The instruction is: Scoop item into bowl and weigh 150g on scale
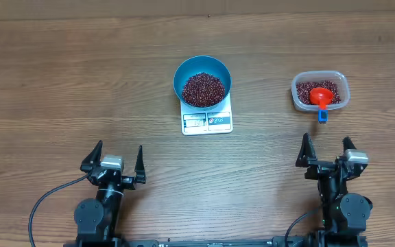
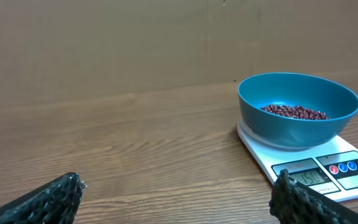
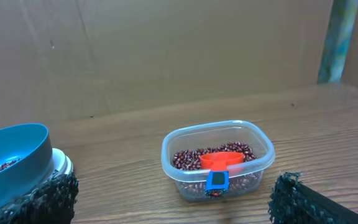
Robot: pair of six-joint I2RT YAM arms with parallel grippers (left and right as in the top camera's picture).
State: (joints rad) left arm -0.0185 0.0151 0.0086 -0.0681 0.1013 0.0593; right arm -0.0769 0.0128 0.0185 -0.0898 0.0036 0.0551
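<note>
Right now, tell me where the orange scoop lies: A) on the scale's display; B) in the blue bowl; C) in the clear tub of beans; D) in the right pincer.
C: the orange scoop lies on the beans inside the clear tub, handle over its near rim.

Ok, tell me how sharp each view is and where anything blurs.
Overhead: even light, no glare, round blue bowl sharp. Left wrist: display digits on the small white scale look soft. Right wrist: black fingers at the bottom corners blurred, clear plastic tub crisp.
</note>
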